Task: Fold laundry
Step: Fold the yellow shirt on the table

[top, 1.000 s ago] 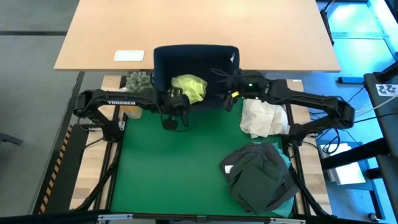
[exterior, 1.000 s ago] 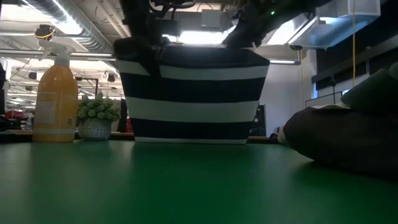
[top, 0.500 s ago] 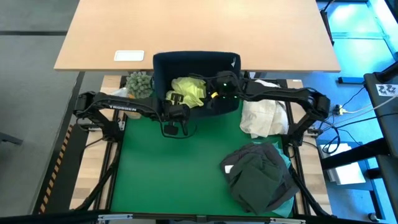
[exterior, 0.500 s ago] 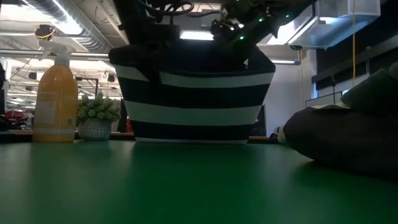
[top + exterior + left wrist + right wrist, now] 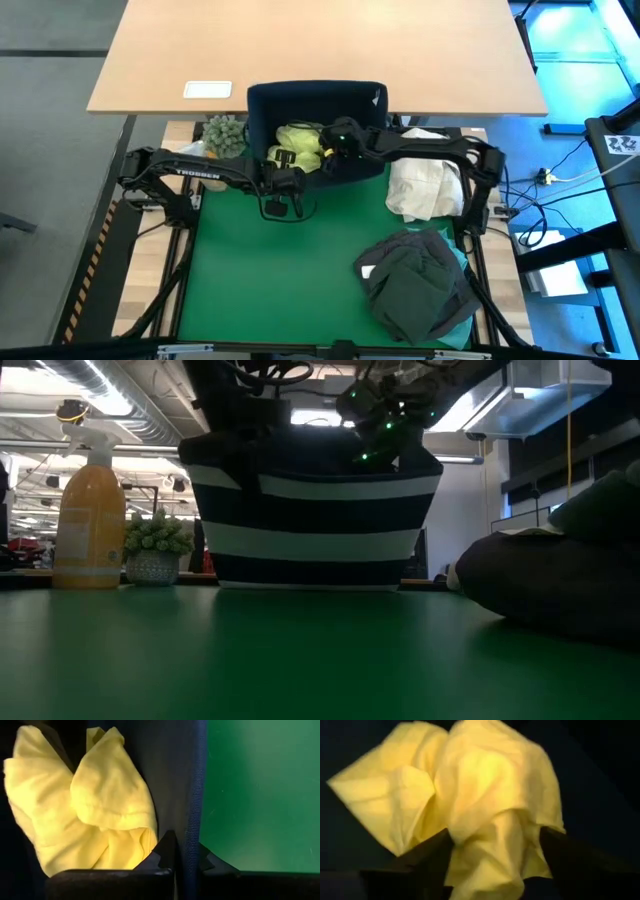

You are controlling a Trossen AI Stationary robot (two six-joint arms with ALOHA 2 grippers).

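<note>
Scene: While both arms met at the navy bin [image 5: 316, 100] on the far edge of the green tabletop [image 5: 270, 270], laundry lay in three places.
Left gripper [image 5: 181, 857]: its fingers were closed on the bin's near wall, the fabric rim pinched between them, as the left wrist view showed.
Right gripper [image 5: 333, 150]: it reached down into the bin from the right side, its fingers [image 5: 427, 851] spread apart on either side of the yellow-green shirt's hanging fold; whether they pressed the cloth could not be told.
Yellow-green shirt [image 5: 300, 145]: it sat crumpled inside the bin, bunched against the near wall.
Other garments: a dark pile [image 5: 418, 283] rested near the right front corner of the tabletop, with a turquoise edge [image 5: 462, 322] showing under it.
Cream bundle [image 5: 423, 187]: it lay at the right edge, between the bin and the dark pile.
Bin from the low view: its striped wall [image 5: 315, 520] stood upright at the back of the tabletop.
Beside the bin: an orange spray bottle [image 5: 88, 515] and a small potted plant [image 5: 155, 550] stood at the far left corner.
</note>
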